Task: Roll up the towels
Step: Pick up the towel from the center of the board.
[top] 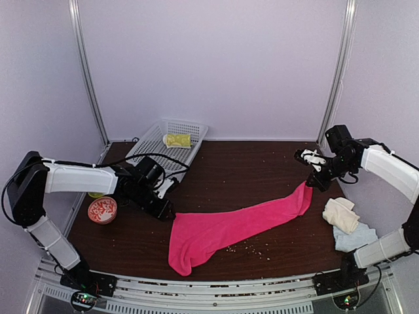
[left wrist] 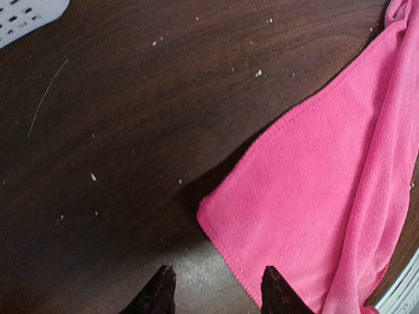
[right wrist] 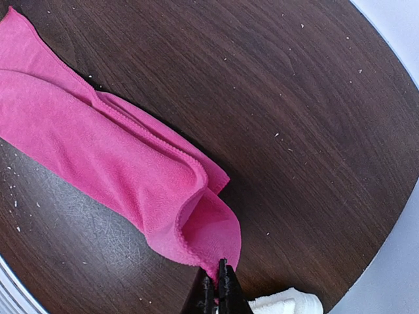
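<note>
Pink towel (top: pixel 229 226) lies stretched across table (top: pixel 249 163), unrolled. Right gripper (right wrist: pixel 219 265) is clenched on its right corner, corner raised. Left gripper (left wrist: pixel 217 271) has fingers apart, empty, just beside towel's left corner. Cream towel (top: pixel 341 214) lies near right edge.

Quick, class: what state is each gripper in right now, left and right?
Left gripper: open, fingers apart, holding nothing.
Right gripper: shut on a corner of the pink towel.

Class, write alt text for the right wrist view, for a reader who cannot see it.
The shut right claw pinches a corner of the hot-pink towel, which trails up and left across a dark wooden table. A cream towel shows at the bottom edge beside the claw.
</note>
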`<state>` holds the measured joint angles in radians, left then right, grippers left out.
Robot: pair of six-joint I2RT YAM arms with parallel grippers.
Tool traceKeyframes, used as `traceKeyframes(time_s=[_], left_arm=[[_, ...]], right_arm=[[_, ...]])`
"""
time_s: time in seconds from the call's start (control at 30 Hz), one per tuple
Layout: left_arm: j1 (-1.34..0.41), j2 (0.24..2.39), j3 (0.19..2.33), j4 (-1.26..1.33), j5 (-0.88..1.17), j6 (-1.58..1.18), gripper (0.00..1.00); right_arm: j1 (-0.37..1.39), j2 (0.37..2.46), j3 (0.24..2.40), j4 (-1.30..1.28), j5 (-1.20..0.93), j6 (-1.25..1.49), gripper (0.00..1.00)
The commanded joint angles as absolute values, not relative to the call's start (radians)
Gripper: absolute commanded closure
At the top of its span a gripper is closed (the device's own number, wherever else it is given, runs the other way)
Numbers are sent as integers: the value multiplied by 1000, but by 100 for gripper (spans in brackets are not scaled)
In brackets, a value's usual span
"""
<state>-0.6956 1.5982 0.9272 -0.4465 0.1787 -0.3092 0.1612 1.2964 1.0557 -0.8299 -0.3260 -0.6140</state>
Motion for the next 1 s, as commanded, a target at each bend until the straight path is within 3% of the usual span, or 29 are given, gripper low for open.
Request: traceKeyframes(time_s=[0.0,0.2,0.43,0.57,0.77,0.97], left_arm=[[-689,1687,995,-335,145,-293,55],[-687,1758,1007,-292,161,-273,62],[-687,1765,1019,-272,198,-243,100],[-687,1593,1029,-305,87,-226,100],[-684,1284,1088,-398,-158,-190,100],[-682,1105,1167,-514,-235,-179,100]], right_arm=[[156,1297,1068,-795,-346,-616,100],[156,1301,1061,-779,-351,-608,100],[157,1310,1068,-766,-345,-588,100],[155,1334,1123,-746,-297,-548,100],[105,1430,1403,-754,-250,-468,100],[83,1479,1624,-789,-271,-422,100]])
